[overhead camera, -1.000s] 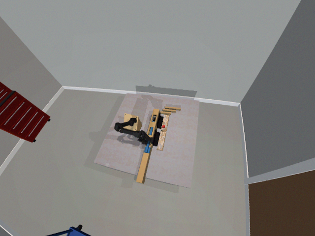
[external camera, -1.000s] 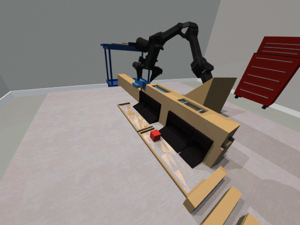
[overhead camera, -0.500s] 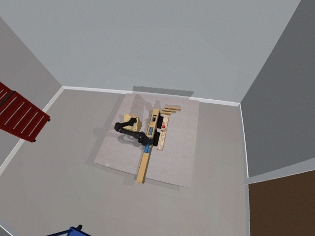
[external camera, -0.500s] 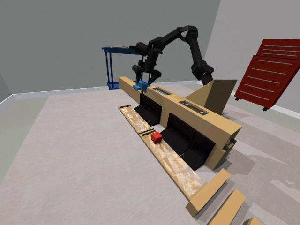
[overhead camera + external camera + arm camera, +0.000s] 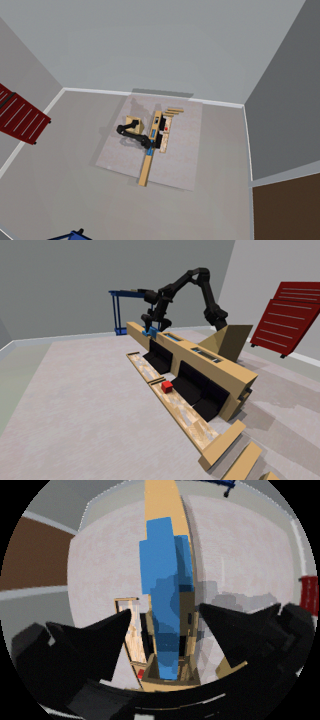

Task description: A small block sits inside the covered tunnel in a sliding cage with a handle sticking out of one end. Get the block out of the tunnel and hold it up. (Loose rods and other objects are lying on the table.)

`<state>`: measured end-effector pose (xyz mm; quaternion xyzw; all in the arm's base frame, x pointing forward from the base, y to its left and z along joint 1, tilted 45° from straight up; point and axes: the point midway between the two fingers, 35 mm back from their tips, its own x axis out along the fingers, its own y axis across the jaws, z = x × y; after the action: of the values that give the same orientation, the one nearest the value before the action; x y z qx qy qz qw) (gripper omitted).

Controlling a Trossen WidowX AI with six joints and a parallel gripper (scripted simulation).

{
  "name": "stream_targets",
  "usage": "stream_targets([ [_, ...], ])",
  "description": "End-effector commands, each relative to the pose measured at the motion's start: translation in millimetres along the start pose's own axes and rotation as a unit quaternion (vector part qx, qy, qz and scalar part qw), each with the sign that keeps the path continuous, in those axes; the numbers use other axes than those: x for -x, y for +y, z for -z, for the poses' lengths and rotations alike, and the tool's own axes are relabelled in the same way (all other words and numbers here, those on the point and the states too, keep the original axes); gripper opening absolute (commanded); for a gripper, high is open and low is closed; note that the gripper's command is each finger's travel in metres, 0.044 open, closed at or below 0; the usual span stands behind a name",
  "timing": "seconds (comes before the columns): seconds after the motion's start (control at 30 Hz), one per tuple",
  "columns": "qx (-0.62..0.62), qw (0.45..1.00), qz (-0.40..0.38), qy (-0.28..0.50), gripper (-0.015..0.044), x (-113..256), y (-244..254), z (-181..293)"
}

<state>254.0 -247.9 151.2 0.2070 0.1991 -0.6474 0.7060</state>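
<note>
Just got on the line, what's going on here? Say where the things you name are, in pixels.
The arm's pincer (image 5: 151, 145) (image 5: 157, 328) (image 5: 166, 610) is open over the blue handle (image 5: 149, 151) (image 5: 146, 333) (image 5: 165, 600) at one end of the wooden tunnel (image 5: 158, 114) (image 5: 232, 370), holding nothing. A red block (image 5: 166, 128) (image 5: 166, 386) (image 5: 141, 673) sits outside, in a shallow tray (image 5: 169, 119) (image 5: 175, 418) alongside the tunnel. Nothing is being held up.

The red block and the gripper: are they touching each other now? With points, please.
Apart. The exterior view shows the red block (image 5: 166, 128) (image 5: 166, 386) lying in a tray, well away from the raised gripper (image 5: 151, 145) (image 5: 156, 329) (image 5: 166, 609).
</note>
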Motion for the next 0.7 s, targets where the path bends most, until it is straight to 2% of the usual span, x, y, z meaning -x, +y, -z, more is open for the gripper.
stream_targets([
  [0.0, 0.000, 1.000, -0.001, 0.000, 0.0387, 0.9, 0.5, -0.3],
  [0.43, 0.000, 1.000, -0.001, 0.000, 0.0046, 0.9, 0.5, -0.3],
  [0.53, 0.000, 1.000, -0.001, 0.000, 0.0026, 0.9, 0.5, -0.3],
  [0.57, 0.000, 1.000, -0.001, 0.000, 0.0000, 1.0, 0.5, 0.3],
  [0.67, 0.000, 1.000, 0.000, 0.000, 0.0000, 1.1, 0.9, 5.1],
])
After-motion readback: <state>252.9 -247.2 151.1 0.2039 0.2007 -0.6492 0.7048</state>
